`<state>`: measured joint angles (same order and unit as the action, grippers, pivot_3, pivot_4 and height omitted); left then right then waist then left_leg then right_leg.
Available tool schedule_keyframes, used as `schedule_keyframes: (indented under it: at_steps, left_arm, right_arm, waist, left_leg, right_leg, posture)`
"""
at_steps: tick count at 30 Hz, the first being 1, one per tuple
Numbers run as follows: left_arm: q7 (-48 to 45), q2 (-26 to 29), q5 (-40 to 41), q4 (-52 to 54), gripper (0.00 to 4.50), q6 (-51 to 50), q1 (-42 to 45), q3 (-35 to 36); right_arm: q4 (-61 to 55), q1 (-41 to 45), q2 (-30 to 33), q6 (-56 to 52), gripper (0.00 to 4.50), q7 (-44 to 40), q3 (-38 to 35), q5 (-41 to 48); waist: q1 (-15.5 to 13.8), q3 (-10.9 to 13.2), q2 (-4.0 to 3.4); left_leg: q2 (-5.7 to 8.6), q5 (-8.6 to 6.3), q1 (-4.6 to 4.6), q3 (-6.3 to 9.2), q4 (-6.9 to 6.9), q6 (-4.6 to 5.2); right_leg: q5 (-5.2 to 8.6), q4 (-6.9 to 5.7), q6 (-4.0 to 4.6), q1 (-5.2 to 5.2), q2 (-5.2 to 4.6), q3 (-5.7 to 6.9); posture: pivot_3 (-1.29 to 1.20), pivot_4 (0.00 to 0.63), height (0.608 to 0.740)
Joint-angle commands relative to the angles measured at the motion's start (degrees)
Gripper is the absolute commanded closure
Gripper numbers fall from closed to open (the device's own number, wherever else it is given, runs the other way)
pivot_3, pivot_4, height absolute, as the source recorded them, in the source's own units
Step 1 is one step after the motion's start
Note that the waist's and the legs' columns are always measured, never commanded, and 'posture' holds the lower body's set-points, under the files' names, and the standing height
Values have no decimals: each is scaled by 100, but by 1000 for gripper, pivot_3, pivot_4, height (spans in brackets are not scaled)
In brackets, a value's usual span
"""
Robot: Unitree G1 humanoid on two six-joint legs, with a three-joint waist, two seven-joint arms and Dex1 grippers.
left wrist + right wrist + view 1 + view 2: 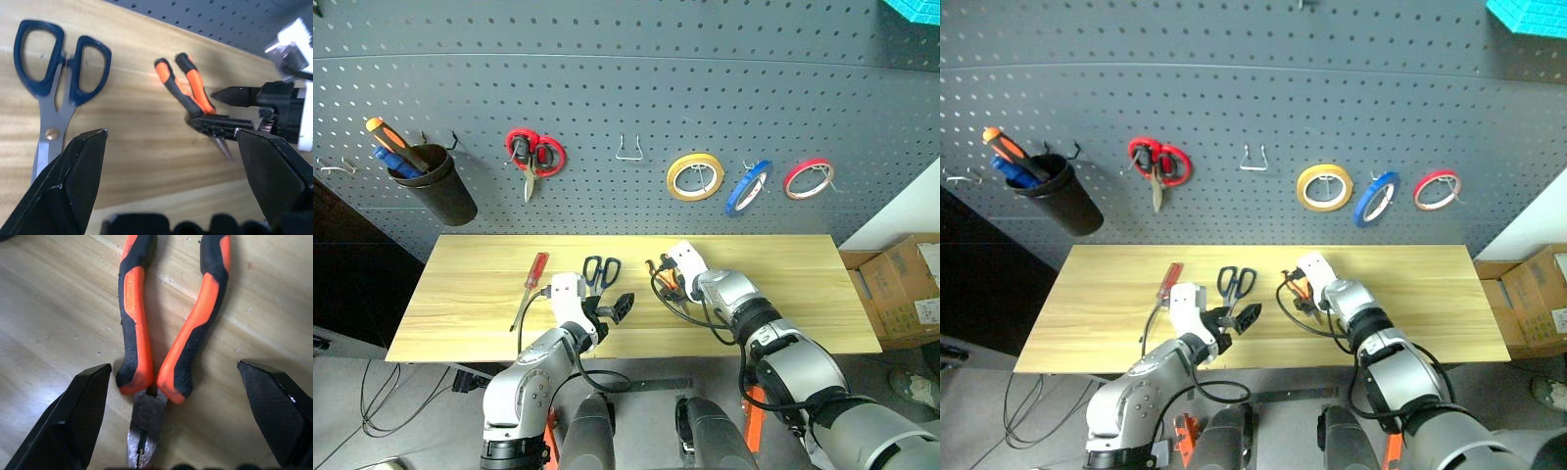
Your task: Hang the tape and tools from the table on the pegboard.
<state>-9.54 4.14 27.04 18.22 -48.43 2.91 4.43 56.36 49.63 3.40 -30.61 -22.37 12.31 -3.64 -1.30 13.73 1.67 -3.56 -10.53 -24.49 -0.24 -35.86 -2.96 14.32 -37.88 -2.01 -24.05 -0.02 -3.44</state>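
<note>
Pegboard [607, 78], dark grey, far wall, hooks in a row so each item hangs by its own opening: at far left a black cup [438, 181] holding the orange and blue screwdrivers [391, 145] upright; then red-handled scissors [530, 155] hung by a handle loop, blades down; a bare metal hook [628, 149] at centre, judged a free place for a tool; then yellow roll [695, 176], blue tape [748, 186] and red-pink roll [808, 178], each hung through its hole, the tape's part judged done. Tabletop [460, 294], pale wood, below the board, carries what is left to hang: red-handled tool [530, 279] at left, lying flat, handle toward the board; dark-blue-handled scissors [54, 83] near centre, flat, closed, handles toward the board. Left gripper [607, 311], fingers released and holding nothing, raised just near of the scissors' blades, judged waiting its turn. Pliers [161, 333], orange and black, right of centre, flat, handles spread toward the board, nose toward the robot. Right gripper [176, 426], fingers spread wide to either side of the pliers' joint and not touching, angled down to straddle both handles, judged ready for a pinch there.
</note>
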Motion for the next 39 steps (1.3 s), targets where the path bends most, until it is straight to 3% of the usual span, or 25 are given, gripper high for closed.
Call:
schedule_keyframes:
  at_steps: [1, 6, 7, 15, 19, 23, 27, 33, 39]
  left_arm:
    - [-25, -20, 138, 267, 0, -26, 45, -15]
    - [-52, 21, 176, 244, 0, -25, 97, 8]
    - [-58, 28, 189, 225, 0, -17, 126, 12]
    - [-301, 127, 220, -20, 0, 82, 508, -67]
    - [-541, 241, 293, 113, 0, 170, 696, -84]
    - [-705, 391, 454, 448, 0, 215, 799, -6]
    - [-404, 509, 1113, 1456, 0, -65, 874, 695]
    - [5, 707, 1805, 1809, 0, -254, 981, 1375]
    - [291, 708, 1773, 1441, 0, 103, 1275, 1460]
  right_arm:
    - [191, -58, -49, 52, 909, -74, -15, -70]
    - [132, -101, 4, 86, 2662, -117, -30, -121]
    - [123, -105, 21, 104, 2735, -131, -26, -134]
    - [-567, -343, 359, 353, 2735, -611, 176, -305]
    - [-3078, -1363, 980, -211, 2735, -1232, 183, -63]
    - [-5449, -2389, 1399, -1021, 2735, -1331, -14, 200]
    - [-7495, -3056, 1096, -1762, 2735, -935, -561, 704]
    - [-7658, -2464, 70, -1416, 2735, -416, -526, 1060]
    - [-5936, -807, -783, 708, 2735, 193, -834, 1006]
  waist:
    - [1, 1, 0]
    - [1, 2, -1]
    - [1, 2, -1]
    - [2, 1, -1]
    - [-40, 1, -3]
    - [8, -3, -5]
    - [55, -22, -4]
    - [64, -204, 15]
    - [-38, -398, 117]
  left_leg:
    - [0, 0, 0, 0, 1, 0]
    - [-2, 0, -2, 1, 9, 0]
    - [-2, 0, -5, 2, 9, 0]
    - [0, -1, -23, 4, 8, -2]
    - [5, -10, -46, 15, 8, -17]
    - [3, -23, -62, 15, 9, -38]
    - [-10, -27, -61, 24, 15, -45]
    - [-10, -25, -49, 29, 4, -49]
    - [-8, -15, -41, 27, -13, -57]
  right_leg:
    - [0, 1, 0, 0, 0, 0]
    - [1, 2, 1, -5, 0, 2]
    - [1, 5, 1, -6, 0, 4]
    - [-2, 18, -3, -12, 0, 8]
    - [-9, 26, -41, -21, -6, 25]
    - [-6, 26, -48, -35, -6, 21]
    - [2, 19, -60, -43, 4, 29]
    - [2, 17, -59, -29, 10, 36]
    - [-23, 22, -44, -13, 6, 41]
  posture:
    - [192, 278, 740]
    - [188, 269, 740]
    - [187, 266, 740]
    - [158, 228, 740]
    - [144, 204, 740]
    - [124, 171, 740]
    - [144, 122, 740]
    - [184, 70, 740]
    - [226, 18, 740]
